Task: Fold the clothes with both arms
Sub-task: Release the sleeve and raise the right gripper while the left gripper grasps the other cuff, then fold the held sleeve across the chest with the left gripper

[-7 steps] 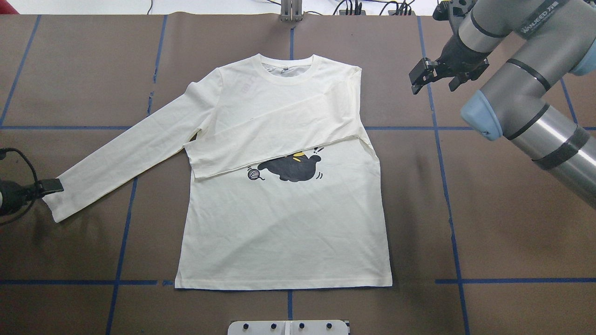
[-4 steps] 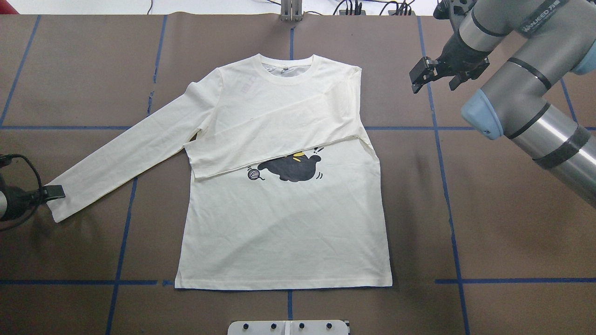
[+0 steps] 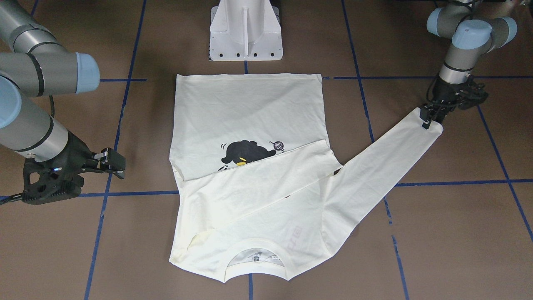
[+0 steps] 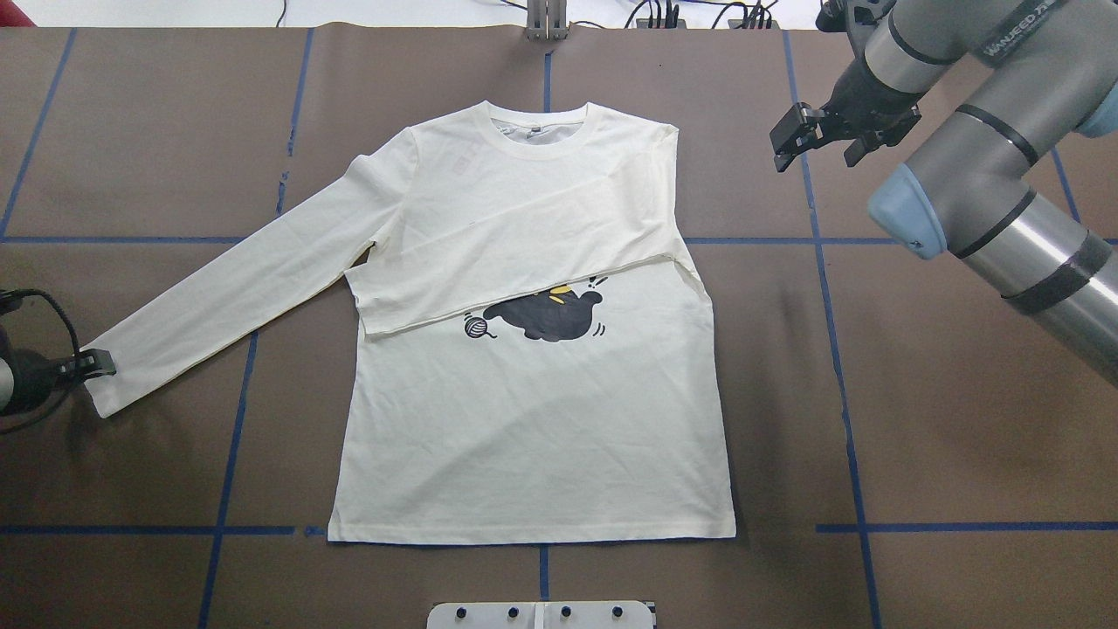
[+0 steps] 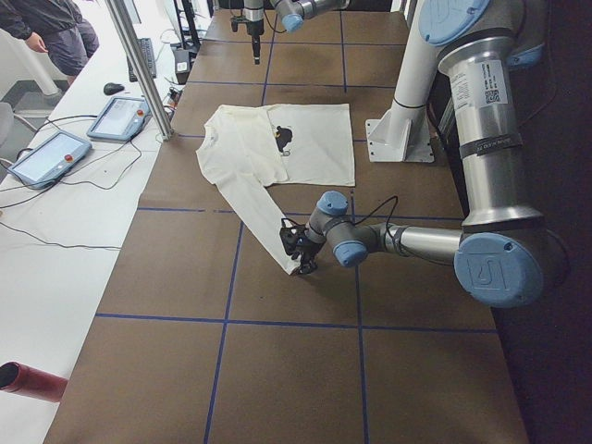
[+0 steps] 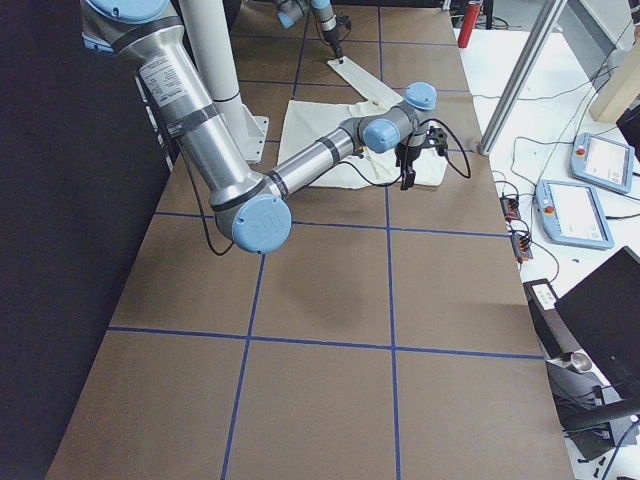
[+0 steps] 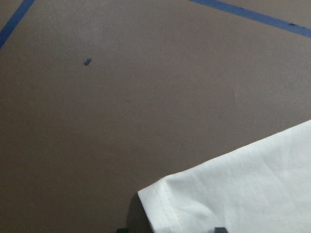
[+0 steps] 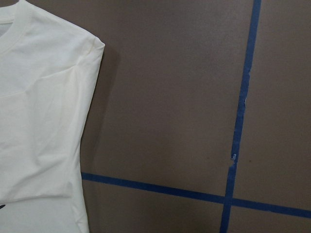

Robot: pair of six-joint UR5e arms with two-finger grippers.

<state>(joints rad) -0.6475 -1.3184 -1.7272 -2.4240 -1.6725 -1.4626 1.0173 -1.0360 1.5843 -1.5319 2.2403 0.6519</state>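
The cream shirt [image 4: 524,437] [image 3: 250,108] lies flat and print side up on the brown table, collar at the far edge. One sleeve is folded across the chest and half covers the black cat [image 4: 546,316]. The other sleeve stretches out toward my left side and ends at its cuff [image 4: 109,384] [image 7: 233,194]. My left gripper [image 4: 87,367] [image 3: 429,121] is down at that cuff, open, with its fingertips on either side of the cuff's corner. My right gripper [image 4: 817,150] [image 3: 116,166] hovers open and empty above bare table, beyond the shirt's shoulder [image 8: 92,46].
Blue tape lines [image 4: 838,349] cross the table. The white pedestal base [image 3: 245,37] stands just in front of the shirt's hem. A side table holds control tablets [image 5: 46,153] and cables beside a metal post [image 5: 139,65]. A person [image 5: 55,28] stands in the far corner.
My left gripper has stayed at the cuff and begun to close. My right gripper has hardly moved. The shirt has not moved.
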